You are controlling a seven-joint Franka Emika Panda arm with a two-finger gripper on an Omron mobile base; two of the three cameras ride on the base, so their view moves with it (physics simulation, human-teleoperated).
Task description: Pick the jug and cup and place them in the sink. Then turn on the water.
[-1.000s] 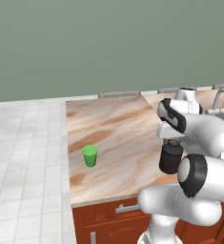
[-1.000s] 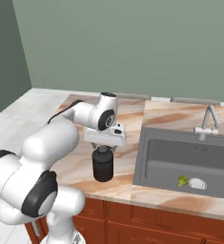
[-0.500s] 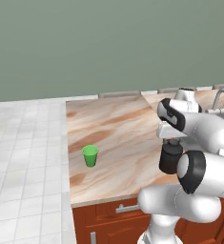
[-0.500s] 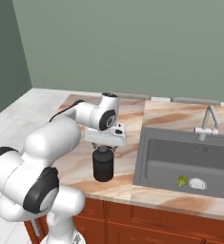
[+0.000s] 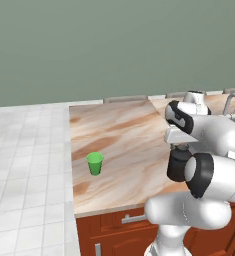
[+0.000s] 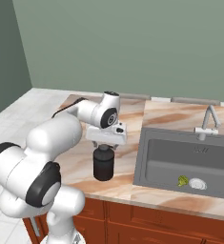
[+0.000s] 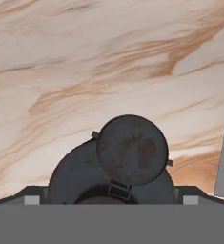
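on the marbled beige countertop (image 6: 75, 164), just beside the near left edge of the large dark grey recessed sink (image 6: 154, 164), we hold our two-finger gripper (image 6: 104, 146) straight down over the narrower round cap of the squat dark grey-black cylindrical jug (image 6: 104, 165), the fingers wide apart at either side of the jug's wider shoulder, not closed on the cap. the jug stands upright, long axis vertical and cap pointing up at our hand, while the small bright green tapered plastic cup (image 5: 94, 163) waits well apart, upright with its mouth up.
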